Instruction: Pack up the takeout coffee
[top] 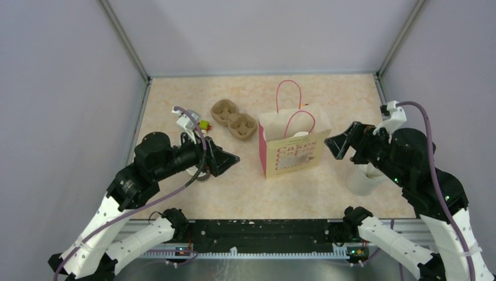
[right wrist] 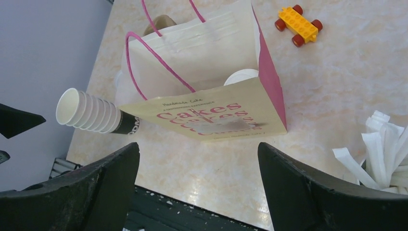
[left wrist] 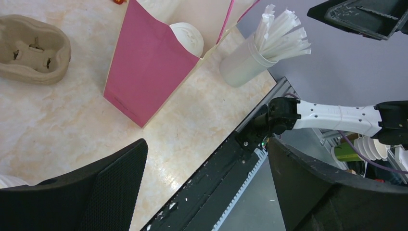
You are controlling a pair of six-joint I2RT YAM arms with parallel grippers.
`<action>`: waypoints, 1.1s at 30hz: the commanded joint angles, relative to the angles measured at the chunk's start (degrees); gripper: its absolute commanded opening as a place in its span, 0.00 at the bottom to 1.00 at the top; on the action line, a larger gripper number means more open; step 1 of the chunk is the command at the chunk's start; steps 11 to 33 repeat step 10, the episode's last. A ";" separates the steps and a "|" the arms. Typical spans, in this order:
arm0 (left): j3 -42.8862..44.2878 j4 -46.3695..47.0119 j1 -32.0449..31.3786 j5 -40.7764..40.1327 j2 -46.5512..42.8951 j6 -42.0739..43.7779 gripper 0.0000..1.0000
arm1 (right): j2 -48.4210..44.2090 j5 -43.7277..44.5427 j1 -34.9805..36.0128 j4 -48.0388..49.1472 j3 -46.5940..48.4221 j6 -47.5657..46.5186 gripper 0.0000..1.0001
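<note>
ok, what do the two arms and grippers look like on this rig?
Both match: left arm and right arm have white lower links and bulky black upper joints. A mauve cable runs along each, up to a white wrist mount. Left gripper and right gripper are matte black, with broad wedge-shaped fingers whose inner faces carry a fine mesh texture.

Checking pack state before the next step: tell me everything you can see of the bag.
The bag is paper, cream on its wide faces with pink "Cakes" lettering on the front, pink on its narrow sides, with two pink cord handles. It stands upright and open, mid-table, right of the carrier. A round white lid shows inside, likely the coffee. The left tool and right tool, both open, flank it without touching.
</note>
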 commanded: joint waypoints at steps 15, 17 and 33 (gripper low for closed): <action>0.85 5.60 0.13 -2.08 -1.88 0.07 0.99 | 2.39 -1.46 -0.74 3.96 1.10 0.44 0.90; 0.85 5.60 0.13 -2.08 -1.88 0.07 0.99 | 2.39 -1.46 -0.74 3.96 1.10 0.44 0.90; 0.85 5.60 0.13 -2.08 -1.88 0.07 0.99 | 2.39 -1.46 -0.74 3.96 1.10 0.44 0.90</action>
